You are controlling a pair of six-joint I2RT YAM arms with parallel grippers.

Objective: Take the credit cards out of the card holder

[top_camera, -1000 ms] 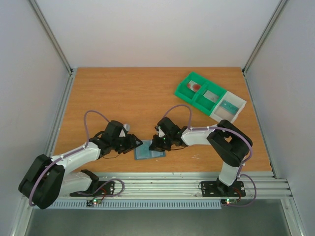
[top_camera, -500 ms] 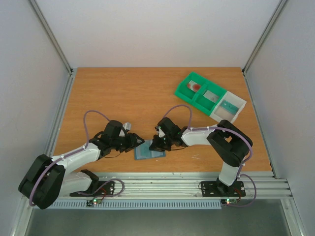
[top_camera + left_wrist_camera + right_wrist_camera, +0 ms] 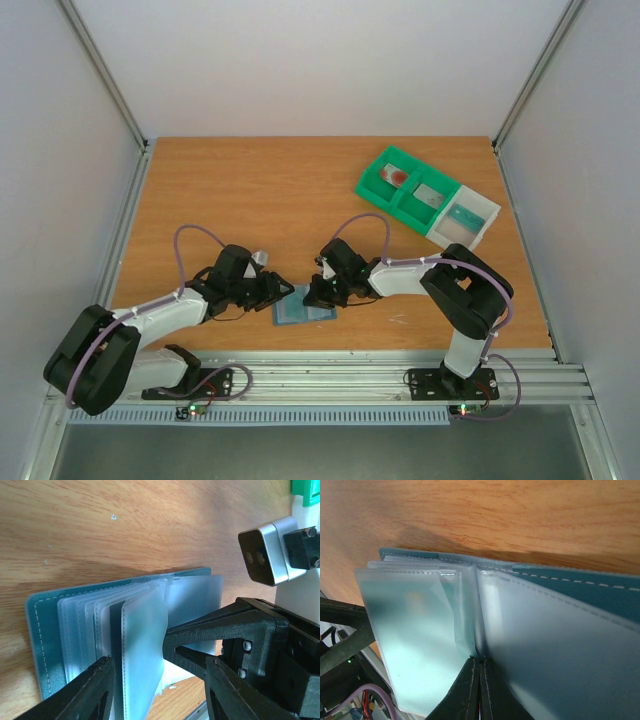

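At the table's (image 3: 250, 190) 7 o'clock the left gripper (image 3: 278, 292) points toward 3 o'clock, its jaws about half parted. In its wrist view the two fingers (image 3: 95, 692) stand either side of the raised leaves, and whether they touch any leaf cannot be told. Just to its right, at about 6 o'clock and close to the near edge, the card holder (image 3: 300, 312) lies open on the wood. It is a slate-blue bifold with pale stitching along the cover's (image 3: 37, 630) rim. A sheaf of frosted, clear plastic sleeves (image 3: 142, 645) fans up from its spine, one of them standing nearly upright. Whether any sleeve has a card in it cannot be told. At the holder's 1 o'clock corner the right gripper (image 3: 316, 293) reaches in from the right, its jaws pressed fully together, nipping the sleeves near the fold where they join. Well apart, at the table's 2 o'clock, sit a green bin (image 3: 372, 190) and, touching it at its 4 o'clock end, a white bin (image 3: 484, 204). The green bin holds a reddish-pink card (image 3: 394, 176) and a grey card (image 3: 430, 196), and the white one a teal card (image 3: 464, 216).
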